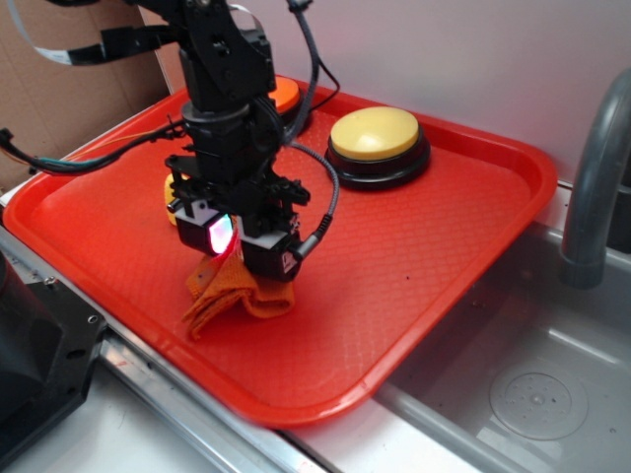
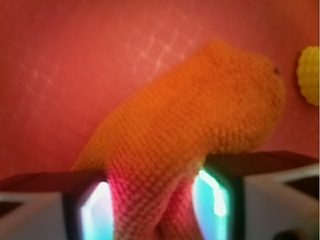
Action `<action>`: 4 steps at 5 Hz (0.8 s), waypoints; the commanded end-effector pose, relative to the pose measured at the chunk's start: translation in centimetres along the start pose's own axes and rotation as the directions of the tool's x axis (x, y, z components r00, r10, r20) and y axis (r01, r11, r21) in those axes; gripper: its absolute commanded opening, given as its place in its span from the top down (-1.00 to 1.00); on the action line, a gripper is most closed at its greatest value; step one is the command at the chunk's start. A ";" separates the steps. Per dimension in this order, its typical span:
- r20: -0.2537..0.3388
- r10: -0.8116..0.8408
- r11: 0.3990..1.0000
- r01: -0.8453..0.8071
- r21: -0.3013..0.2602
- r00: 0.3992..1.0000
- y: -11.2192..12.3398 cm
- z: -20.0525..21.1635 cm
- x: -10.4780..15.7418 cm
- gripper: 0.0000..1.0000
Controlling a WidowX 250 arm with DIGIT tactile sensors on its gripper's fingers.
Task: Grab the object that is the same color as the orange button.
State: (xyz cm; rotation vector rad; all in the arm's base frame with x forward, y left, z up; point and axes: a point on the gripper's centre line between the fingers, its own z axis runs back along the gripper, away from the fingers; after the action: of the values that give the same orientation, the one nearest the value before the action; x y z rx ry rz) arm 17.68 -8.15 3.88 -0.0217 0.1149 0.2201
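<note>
Gripping a raised fold of the orange cloth [image 2: 190,130], the gripper [image 2: 152,200] shows at the bottom of the wrist frame with its two lit pads [image 2: 95,210] closed narrow on the fabric; cloth fills the gap between them and bulges above toward the upper right of that frame.

Handling, as judged: light, soft and limp; terry texture should give good friction against the pads; no fragility; it will drape and sag from whatever point is pinched, so a bunched ridge is the sound place to take it, and that is where the jaws now sit; a thin hold on a single layer could slip out.

Position: in the exterior frame the orange cloth [image 1: 237,296] lies at lower centre-left on the red tray [image 1: 444,286], directly beneath the gripper [image 1: 237,246]; whether any part hangs over the tray's rim cannot be told.

Orientation: the cloth's long axis runs from lower left to right in the exterior frame, one corner pointing toward the tray's near rim; in the wrist frame it rises diagonally from lower left to upper right.

Farther back: a yellow ribbed toy [image 2: 310,75] sits at the right edge of the wrist frame, apart from the cloth; behind the arm, the orange button [image 1: 284,94] is partly hidden at upper centre-left; the yellow button [image 1: 377,138] stands beside it at upper centre.
</note>
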 end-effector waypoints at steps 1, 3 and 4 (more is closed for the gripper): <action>0.006 -0.055 0.998 0.054 0.021 0.998 -1.2 1.7 0.9 1.00; -0.001 -0.134 0.991 0.134 0.027 0.991 -1.8 3.8 0.8 1.00; 0.099 -0.253 0.967 0.252 0.027 0.962 -3.2 8.9 0.6 1.00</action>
State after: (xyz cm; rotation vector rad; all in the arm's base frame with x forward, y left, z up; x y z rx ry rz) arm 19.34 -10.27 11.13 0.0146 0.0681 -0.0226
